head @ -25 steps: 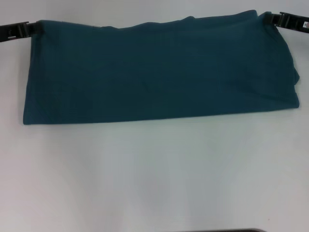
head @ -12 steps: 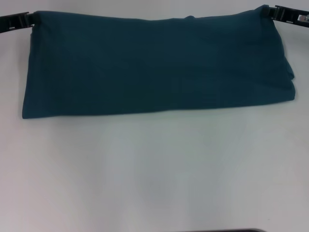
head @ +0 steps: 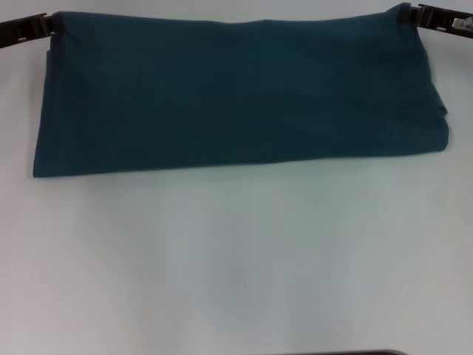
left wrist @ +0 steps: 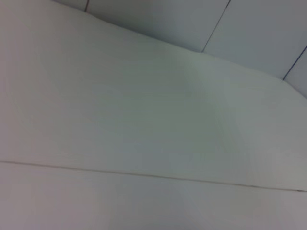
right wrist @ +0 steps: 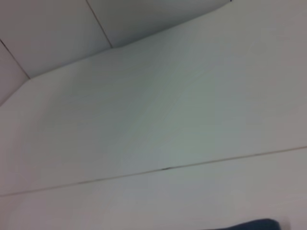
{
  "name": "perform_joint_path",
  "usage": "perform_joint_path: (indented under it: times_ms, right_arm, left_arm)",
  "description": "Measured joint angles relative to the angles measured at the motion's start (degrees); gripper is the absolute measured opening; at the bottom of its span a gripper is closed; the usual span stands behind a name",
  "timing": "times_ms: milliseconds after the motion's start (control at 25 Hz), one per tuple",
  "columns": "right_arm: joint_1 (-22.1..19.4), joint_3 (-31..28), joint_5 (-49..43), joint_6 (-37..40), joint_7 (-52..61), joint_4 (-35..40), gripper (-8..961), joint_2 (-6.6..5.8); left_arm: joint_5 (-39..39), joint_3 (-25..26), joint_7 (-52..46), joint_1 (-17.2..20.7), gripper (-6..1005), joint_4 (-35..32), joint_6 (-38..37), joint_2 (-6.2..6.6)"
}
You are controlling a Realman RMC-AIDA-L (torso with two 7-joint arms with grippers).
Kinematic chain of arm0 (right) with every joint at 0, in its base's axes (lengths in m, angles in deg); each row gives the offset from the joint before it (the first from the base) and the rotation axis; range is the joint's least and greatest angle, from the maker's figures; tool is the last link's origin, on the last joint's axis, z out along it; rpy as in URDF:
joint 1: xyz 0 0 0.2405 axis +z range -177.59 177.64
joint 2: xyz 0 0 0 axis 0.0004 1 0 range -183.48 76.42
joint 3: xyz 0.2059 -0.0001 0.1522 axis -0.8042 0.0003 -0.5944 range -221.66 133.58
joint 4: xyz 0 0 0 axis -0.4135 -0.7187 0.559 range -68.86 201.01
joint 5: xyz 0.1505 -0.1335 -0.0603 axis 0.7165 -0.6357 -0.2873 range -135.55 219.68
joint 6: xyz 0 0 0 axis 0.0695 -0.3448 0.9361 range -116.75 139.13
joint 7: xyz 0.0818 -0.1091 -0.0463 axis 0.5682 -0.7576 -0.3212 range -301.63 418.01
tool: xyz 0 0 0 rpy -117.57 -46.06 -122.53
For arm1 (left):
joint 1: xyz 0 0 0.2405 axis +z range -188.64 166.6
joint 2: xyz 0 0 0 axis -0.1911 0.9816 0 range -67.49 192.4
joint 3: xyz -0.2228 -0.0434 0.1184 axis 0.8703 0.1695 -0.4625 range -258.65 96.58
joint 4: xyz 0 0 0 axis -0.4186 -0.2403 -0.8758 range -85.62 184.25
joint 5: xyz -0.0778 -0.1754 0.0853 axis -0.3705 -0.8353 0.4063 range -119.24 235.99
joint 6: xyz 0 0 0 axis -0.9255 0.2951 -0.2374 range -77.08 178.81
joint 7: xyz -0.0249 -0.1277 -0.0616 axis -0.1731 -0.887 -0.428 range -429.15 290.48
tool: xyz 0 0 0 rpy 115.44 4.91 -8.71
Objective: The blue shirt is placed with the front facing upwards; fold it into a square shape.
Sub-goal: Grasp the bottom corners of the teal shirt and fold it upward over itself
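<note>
The shirt (head: 236, 92) lay on the far part of the table (head: 236, 259) as a wide band, so at least one fold seemed done; folding it across into a square remained. The left gripper (head: 46, 25) and the right gripper (head: 414, 15) each pinched a far corner of it.

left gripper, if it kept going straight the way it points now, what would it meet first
The left gripper points inward across the far edge toward the blue shirt, and its tip already sits at the shirt's far left corner, so the cloth would likely come first. Depth is hard to judge, and its jaws are not visible.
</note>
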Motion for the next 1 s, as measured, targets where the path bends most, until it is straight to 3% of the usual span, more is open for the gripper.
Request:
perform_joint_path:
  times_ms: [160, 440, 600, 720, 1000]
  right_arm:
    - [0.6, 1.1, 0.0, -2.9, -0.7, -1.6, 45, 0.26]
    - [2.0, 1.3, 0.1, -9.2, -2.8, -3.6, 65, 1.51]
    - [2.3, 1.3, 0.8, -11.0, -5.6, -3.2, 77, 2.45]
    - [2.5, 1.3, 2.9, -12.5, -8.7, -3.2, 85, 2.57]
    - [1.0, 1.3, 9.9, -12.6, -12.9, -1.7, 372, 2.05]
  left_arm:
    - [0.0, 0.0, 0.6, 0.0, -1, -0.9, 3.3, -1.15]
    - [0.0, -3.7, 1.9, 0.2, 10, -0.7, 13.8, -5.14]
    - [-0.2, -4.5, 2.0, 0.1, 53, -0.6, 17.7, -5.94]
    - [-1.2, -4.6, 2.0, 0.2, 154, -0.4, 19.6, -6.19]
    - [-6.2, -4.7, 2.0, 3.1, 413, 3.4, 16.4, -6.77]
